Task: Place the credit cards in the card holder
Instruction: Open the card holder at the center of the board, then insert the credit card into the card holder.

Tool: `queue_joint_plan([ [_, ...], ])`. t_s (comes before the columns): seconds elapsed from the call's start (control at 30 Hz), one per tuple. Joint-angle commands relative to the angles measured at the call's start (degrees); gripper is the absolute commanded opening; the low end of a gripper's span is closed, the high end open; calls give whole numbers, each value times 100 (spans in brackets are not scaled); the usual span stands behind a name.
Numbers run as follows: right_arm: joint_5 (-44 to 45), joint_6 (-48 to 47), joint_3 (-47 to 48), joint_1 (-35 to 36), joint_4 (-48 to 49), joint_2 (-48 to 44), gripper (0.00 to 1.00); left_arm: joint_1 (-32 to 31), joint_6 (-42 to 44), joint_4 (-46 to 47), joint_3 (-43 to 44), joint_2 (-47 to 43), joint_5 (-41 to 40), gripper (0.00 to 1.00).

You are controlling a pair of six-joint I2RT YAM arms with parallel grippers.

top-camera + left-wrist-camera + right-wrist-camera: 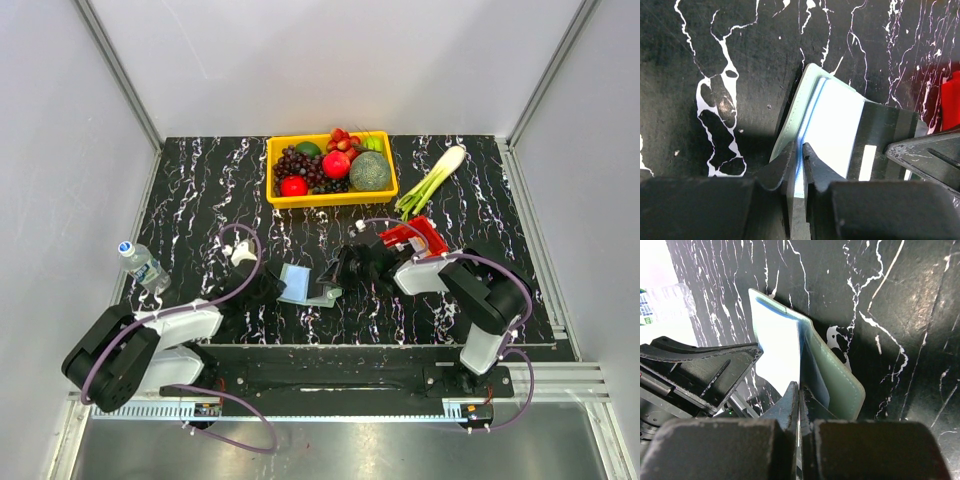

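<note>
The grey-green card holder (297, 282) lies open like a book on the black marbled table between both grippers. My left gripper (272, 288) is pinched on one thin, blue-edged half of it; the left wrist view shows the jaws (801, 146) nearly together on that flap beside the pale green cover (796, 107). My right gripper (343, 272) is shut at the holder's fold (800, 385), with the green cover (837, 382) just to its right. It seems to hold a dark credit card (885, 135) with a pale stripe, standing at the holder's inner side. Other cards are not visible.
A yellow tray (332, 198) of fruit sits at the back centre, with a leek (432, 180) to its right. A red plastic object (418, 236) lies just behind the right gripper. A water bottle (142, 263) lies to the left.
</note>
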Motion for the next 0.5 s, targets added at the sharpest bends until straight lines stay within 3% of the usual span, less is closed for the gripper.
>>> queue_joint_plan([
  [0.0,-85,300,-97,131,325,39,0,-83,-137,-530,-263,-94,14,15],
  [0.47,-295,291,34,254,334,443,0,-101,-312,-591,-509,-577,40,21],
])
